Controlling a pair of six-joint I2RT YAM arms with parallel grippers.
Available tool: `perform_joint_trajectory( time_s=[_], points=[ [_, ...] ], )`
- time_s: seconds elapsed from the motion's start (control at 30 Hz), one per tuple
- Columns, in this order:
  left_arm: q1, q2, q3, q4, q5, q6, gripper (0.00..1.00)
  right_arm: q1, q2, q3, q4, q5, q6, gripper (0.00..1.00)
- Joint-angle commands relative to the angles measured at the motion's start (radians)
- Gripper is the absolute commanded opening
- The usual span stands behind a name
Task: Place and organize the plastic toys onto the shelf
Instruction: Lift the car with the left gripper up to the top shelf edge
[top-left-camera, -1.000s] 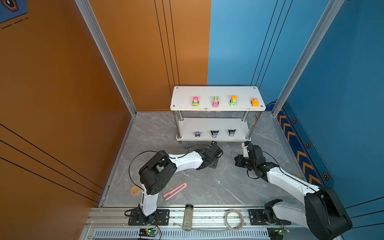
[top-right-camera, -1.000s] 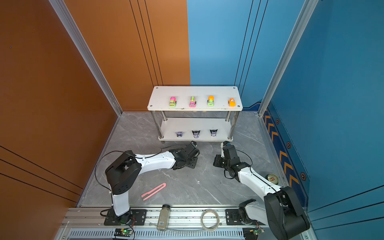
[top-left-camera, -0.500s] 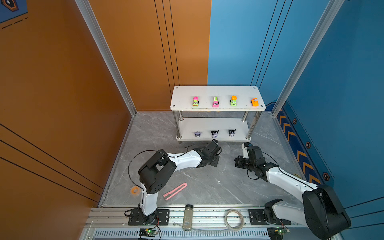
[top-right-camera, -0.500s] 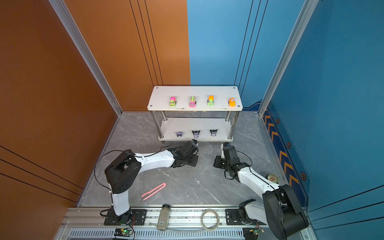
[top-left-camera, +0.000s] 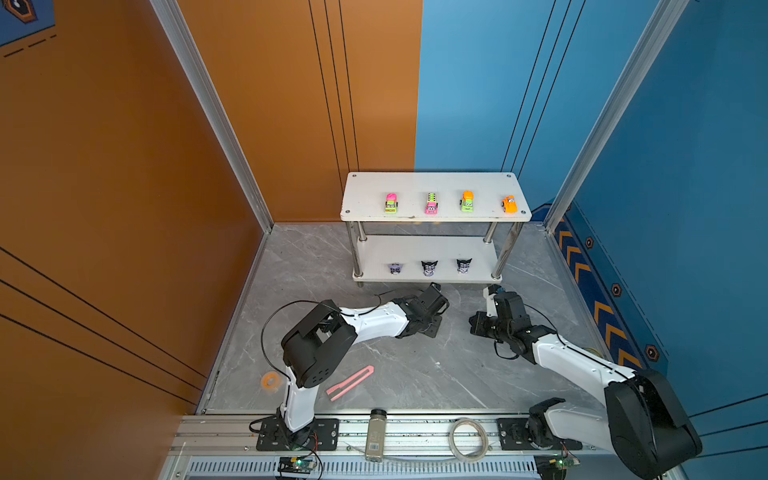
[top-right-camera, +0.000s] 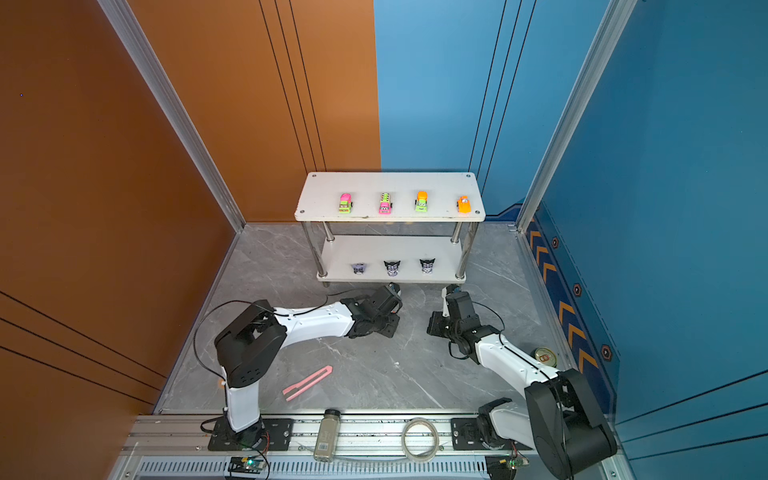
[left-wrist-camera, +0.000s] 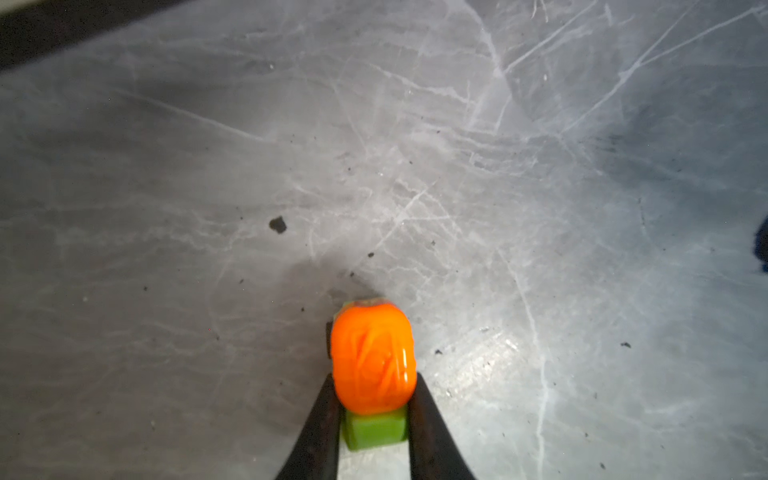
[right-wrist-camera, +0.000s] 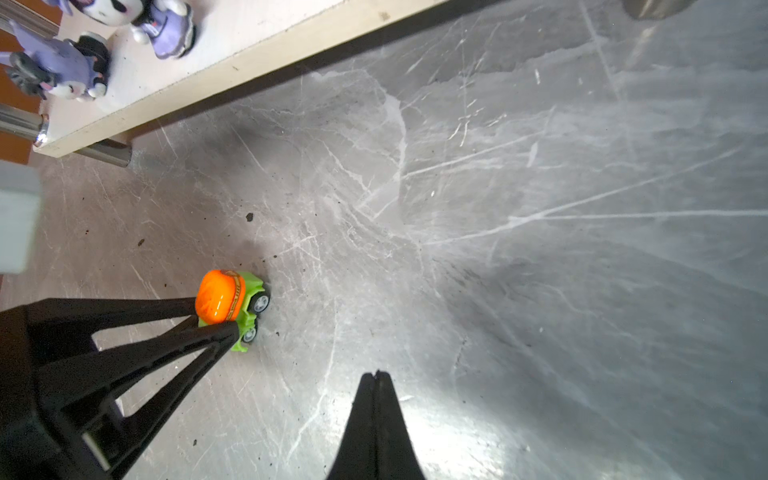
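1. The shelf (top-left-camera: 436, 183) stands in the upper middle of both top views. Its top tier carries four cars in a spaced row, left to right: a pink-and-green car (top-left-camera: 390, 203), a pink car (top-left-camera: 431, 203), a green-and-orange car (top-left-camera: 467, 201) and an orange car (top-left-camera: 509, 204).
2. The lower tier holds three figurines along its front edge: the left figurine (top-left-camera: 395, 268), the middle figurine (top-left-camera: 429, 268) and the right figurine (top-left-camera: 464, 265).
3. One toy is off the shelf: the fifth car (left-wrist-camera: 372, 357), with an orange dome on a green body. Its wheels are on the grey bench (right-wrist-camera: 540, 249), near the front edge of the lower tier. Both top views hide it under the left arm's wrist (top-left-camera: 424, 305), at frame centre just below the shelf.
4. The left pincer (right-wrist-camera: 214, 316) is grasping the fifth car, one finger pressed to each side. The car is not yet lifted.
5. The right pincer (right-wrist-camera: 376, 376) is clenched on nothing, its tips together above bare bench, near the car but apart from it.
6. By my count seven of eight toys are placed. What looks left is to raise the fifth car and set it in the top row, where there seems to be room at the left end.
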Motion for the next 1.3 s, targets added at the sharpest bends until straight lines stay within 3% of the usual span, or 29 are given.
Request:
perform_joint_trajectory(
  time_s=[0.0,0.37,0.8,0.93,1.27],
  points=[
    [-0.009,0.027,0.015,-0.06,-0.015,0.016,0.19,-0.01,0.009,-0.016,0.024,-0.009,-0.002,0.0],
    [0.005,-0.184,0.002,-0.193,-0.067,0.042,0.19,-0.018,0.014,-0.024,0.036,-0.016,0.001,0.0],
    [0.054,-0.693,0.135,-0.501,-0.458,0.159,0.23,-0.021,0.049,-0.023,0.06,-0.037,0.011,0.0],
    [0.118,-0.695,0.289,-0.547,-0.5,0.254,0.22,-0.02,0.04,-0.024,0.057,-0.035,0.011,0.0],
    [0.282,-0.443,0.791,-0.687,-0.393,0.374,0.23,-0.022,0.016,-0.036,0.047,-0.02,0.001,0.0]
  ],
)
